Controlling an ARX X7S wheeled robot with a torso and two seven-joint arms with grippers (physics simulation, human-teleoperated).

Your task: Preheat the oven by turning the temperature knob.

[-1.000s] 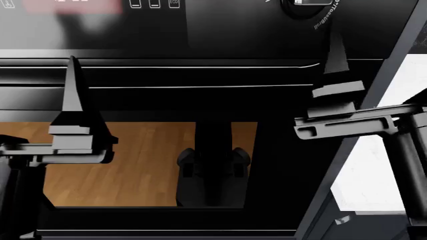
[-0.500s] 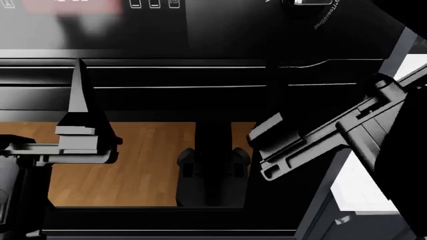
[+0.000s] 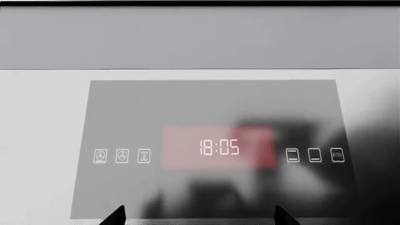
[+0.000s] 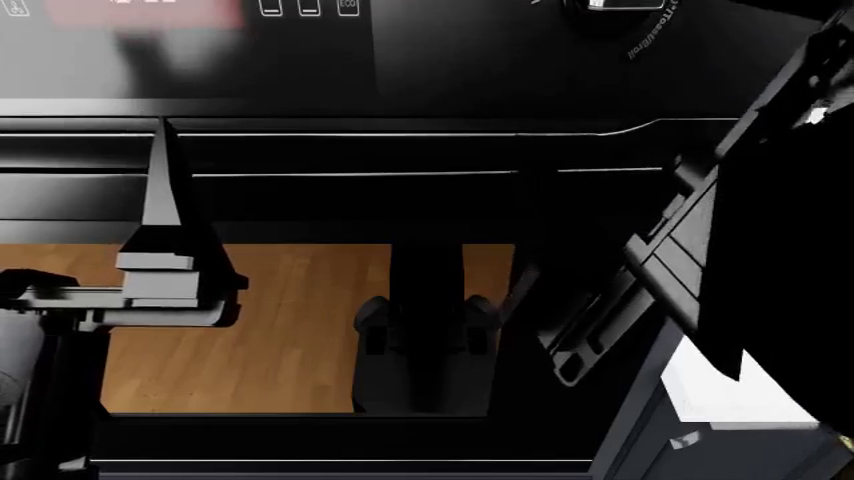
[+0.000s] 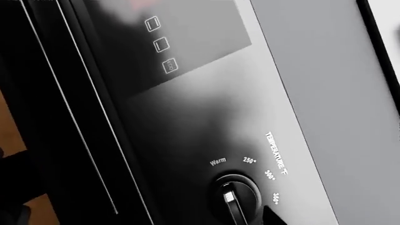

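Observation:
The glossy black oven fills the head view, with its glass window, long handle bar and red display. The temperature knob, a black dial with a silver bar, shows in the right wrist view under the white TEMPERATURE lettering, and at the head view's top edge. My right gripper is open just before the knob, apart from it; one fingertip shows beside the dial. My left gripper is open and empty, facing the display reading 18:05.
Small square buttons flank the display on both sides. The window reflects a wooden floor and my own body. My rolled right arm crosses the oven's right edge. A white surface lies right of the oven.
My right arm has rolled over and swung from upright to a steep diagonal, its gripper dropping lower and leftward in the head view. My left gripper shifted slightly right.

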